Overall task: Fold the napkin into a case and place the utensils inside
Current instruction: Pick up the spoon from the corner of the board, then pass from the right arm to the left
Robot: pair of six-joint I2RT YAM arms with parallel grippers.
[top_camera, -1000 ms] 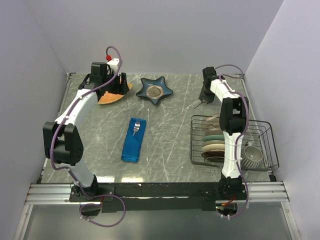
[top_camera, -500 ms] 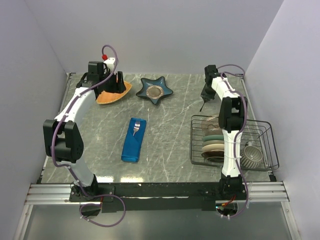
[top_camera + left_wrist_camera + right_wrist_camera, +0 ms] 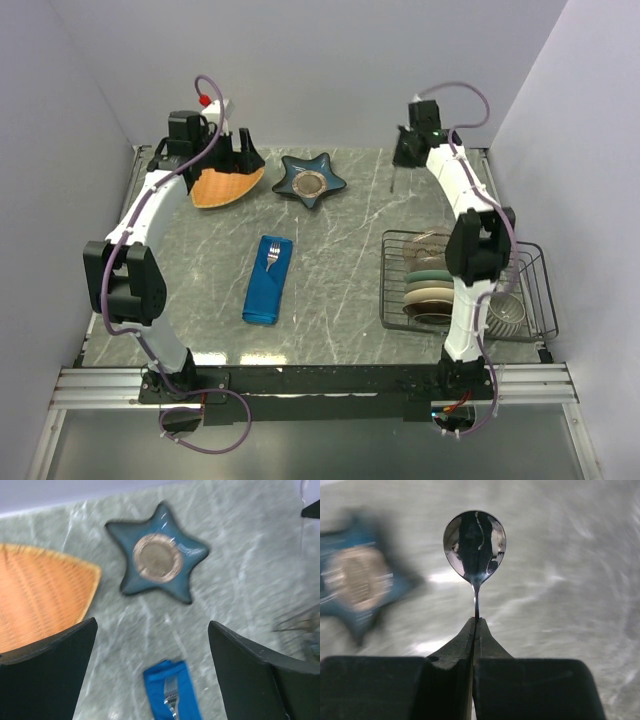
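Carrying item: spoon [image 3: 474, 542], handle pinched in my clenched right gripper [image 3: 476, 622], 1 o'clock of table [image 3: 340, 220]. Destination: case [image 3: 267, 280], centre, fork [image 3: 270, 258] lying in its 12 o'clock mouth. I judge: align spoon lengthwise, slide in beside fork. Spare: left gripper [image 3: 152, 625], released, 11 o'clock.

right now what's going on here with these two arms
The right hand is shut on the spoon, gripping it by the handle near the far right corner of the table. The fork already sits in the blue case mid-table. The left hand hangs open and holds nothing, by the orange dish and the star dish.
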